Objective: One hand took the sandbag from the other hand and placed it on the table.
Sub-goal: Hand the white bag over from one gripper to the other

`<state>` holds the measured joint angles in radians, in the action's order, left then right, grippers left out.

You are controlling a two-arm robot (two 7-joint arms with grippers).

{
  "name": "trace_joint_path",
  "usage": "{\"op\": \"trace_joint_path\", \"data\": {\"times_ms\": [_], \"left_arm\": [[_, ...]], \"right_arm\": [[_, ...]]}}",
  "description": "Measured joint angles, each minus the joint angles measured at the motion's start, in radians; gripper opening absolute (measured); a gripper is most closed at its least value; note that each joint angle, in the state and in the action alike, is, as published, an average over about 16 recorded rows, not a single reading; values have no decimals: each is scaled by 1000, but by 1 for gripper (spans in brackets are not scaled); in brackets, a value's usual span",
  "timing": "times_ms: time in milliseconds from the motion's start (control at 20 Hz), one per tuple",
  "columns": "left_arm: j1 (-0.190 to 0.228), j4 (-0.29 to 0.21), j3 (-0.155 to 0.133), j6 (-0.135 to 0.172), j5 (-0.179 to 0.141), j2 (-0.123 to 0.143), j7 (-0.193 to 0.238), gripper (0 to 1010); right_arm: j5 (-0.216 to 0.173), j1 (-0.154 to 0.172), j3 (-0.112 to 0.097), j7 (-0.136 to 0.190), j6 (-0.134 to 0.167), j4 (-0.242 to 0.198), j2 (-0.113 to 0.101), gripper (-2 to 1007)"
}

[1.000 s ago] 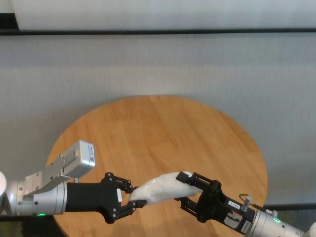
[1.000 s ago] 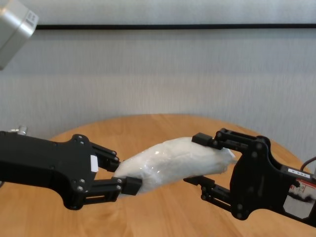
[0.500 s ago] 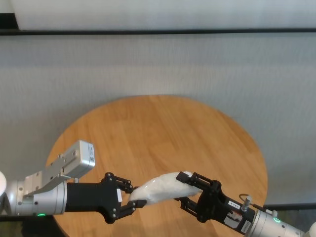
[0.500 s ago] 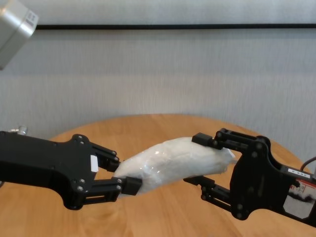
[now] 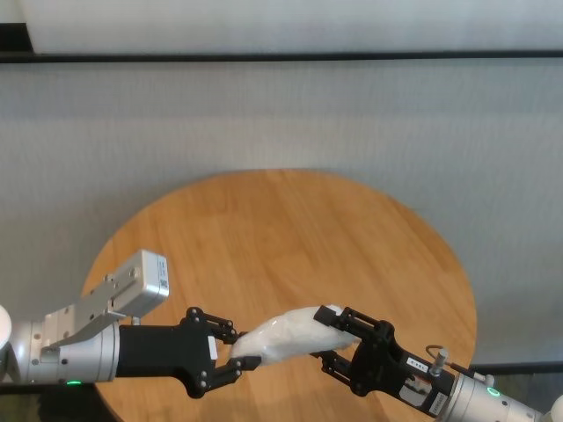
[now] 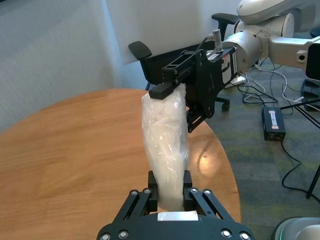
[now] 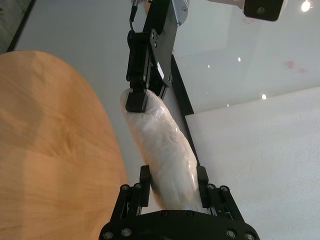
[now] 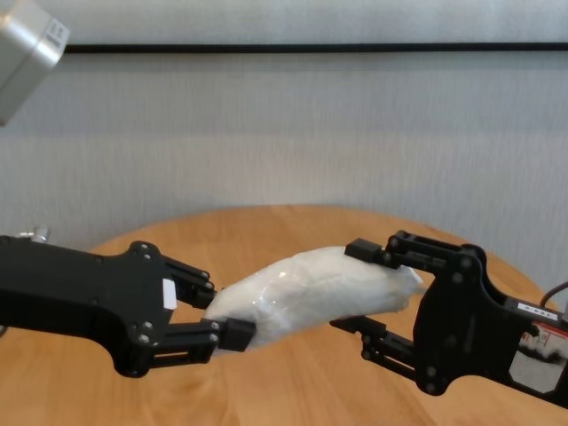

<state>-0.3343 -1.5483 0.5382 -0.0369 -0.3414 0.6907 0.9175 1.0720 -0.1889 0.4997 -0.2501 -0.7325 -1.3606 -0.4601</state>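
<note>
Now held up in the air over the tabletop, between both claws: sandbag. Left claw pinching one end, right claw around the other. Looks soft, lumpy, maybe slippery. Best grabbed round the fat middle.

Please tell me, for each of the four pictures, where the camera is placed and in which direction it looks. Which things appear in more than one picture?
Head view: high, looking down at the table; both forearms show.
Chest view: low, looking forward; left gripper and right gripper hold the sandbag by its ends, above the table.
Left wrist view: looks along the sandbag toward the right gripper; its own fingers show.
Right wrist view: looks along the sandbag toward the left gripper.
All four share the sandbag and both grippers.
</note>
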Motion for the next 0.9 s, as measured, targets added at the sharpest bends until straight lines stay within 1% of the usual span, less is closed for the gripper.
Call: {"op": "trace_joint_path", "data": {"times_ms": [150, 300, 700, 900], "left_arm": [[0, 0, 0, 0, 0, 0, 0, 392], [0, 0, 0, 0, 0, 0, 0, 474], [0, 0, 0, 0, 0, 0, 0, 757], [0, 0, 0, 0, 0, 0, 0, 873]], "right_arm": [[0, 0, 0, 0, 0, 0, 0, 528], [0, 0, 0, 0, 0, 0, 0, 528], [0, 0, 0, 0, 0, 0, 0, 528], [0, 0, 0, 0, 0, 0, 0, 528]]}}
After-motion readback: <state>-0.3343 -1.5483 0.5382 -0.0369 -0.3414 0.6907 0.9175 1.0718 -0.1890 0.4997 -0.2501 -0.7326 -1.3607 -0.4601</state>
